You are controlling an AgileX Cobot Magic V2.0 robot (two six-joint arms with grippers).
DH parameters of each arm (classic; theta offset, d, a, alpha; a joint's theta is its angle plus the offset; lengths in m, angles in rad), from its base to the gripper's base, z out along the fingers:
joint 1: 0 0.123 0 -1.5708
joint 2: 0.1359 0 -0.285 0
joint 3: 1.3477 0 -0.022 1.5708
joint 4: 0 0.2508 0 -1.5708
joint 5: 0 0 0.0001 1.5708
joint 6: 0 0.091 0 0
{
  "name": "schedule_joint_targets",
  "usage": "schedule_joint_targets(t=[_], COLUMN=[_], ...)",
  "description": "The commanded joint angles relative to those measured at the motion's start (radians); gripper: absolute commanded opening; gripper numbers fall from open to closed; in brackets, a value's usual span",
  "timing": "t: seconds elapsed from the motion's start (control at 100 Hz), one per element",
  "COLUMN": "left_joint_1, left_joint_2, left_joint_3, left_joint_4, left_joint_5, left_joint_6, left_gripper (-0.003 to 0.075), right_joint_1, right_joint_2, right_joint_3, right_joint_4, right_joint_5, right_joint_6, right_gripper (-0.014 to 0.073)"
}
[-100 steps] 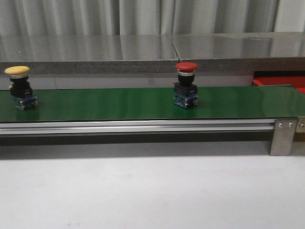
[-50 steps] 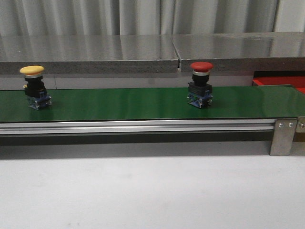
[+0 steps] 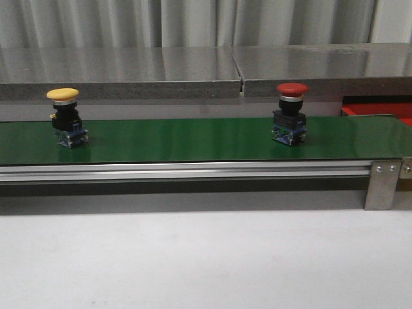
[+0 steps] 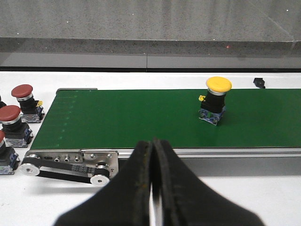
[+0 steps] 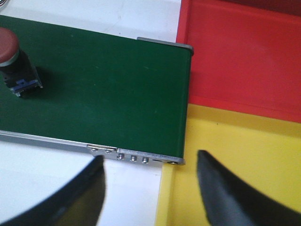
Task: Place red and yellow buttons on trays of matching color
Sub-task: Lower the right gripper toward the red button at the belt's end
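Green belting (image 3: 193, 138) runs across the front view, and both task buttons ride upright on it. Toward my left stands the yellow button (image 3: 65, 118), domed cap over a dark body; my left wrist camera sees it (image 4: 215, 100) too, well out along the belt. Beside the belt's roller end, on the white table (image 4: 263, 200), that same camera catches spare red buttons (image 4: 14, 125) clustered together. My left gripper (image 4: 152, 188) has its fingers (image 4: 136, 197) pressed together with nothing between them.

Further right on the belt stands the red button (image 3: 290, 113), well apart from the yellow one; my right wrist camera shows it (image 5: 14, 61) partly cut off by the frame edge. Past the belt's end lie two trays side by side and touching: the red tray (image 5: 244, 56) and the yellow tray (image 5: 235, 155). My right gripper (image 5: 150, 188) hangs with its fingers (image 5: 221, 193) spread wide, holding nothing, above the belt's corner and the yellow tray's edge.
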Motion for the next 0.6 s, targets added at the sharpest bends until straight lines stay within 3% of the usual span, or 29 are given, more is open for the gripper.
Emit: schedule_joint_targets(t=[0.0,0.32,0.59], left_joint_1=[-0.006,-0.006,-0.006], left_joint_2=[0.008,0.008,0.008], left_joint_3=[-0.025,-0.025,-0.025], left_joint_4=[0.000,0.000,0.000], left_joint_5=[-0.073,-0.073,-0.073], left_joint_6=[-0.011,-0.011,-0.011], left_gripper=[-0.0019,-0.0019,-0.0019], right_joint_1=[0.001,0.021,0.085], right_joint_2=[-0.015,0.058,0.240], right_joint_3=[-0.036,-0.046,-0.193], right_joint_4=[-0.004,0.060,0.100], right_joint_5=[-0.031,0.017,0.067], right_joint_6=[-0.007,-0.074,-0.134], right_gripper=[0.0667,0.0642,0.0642])
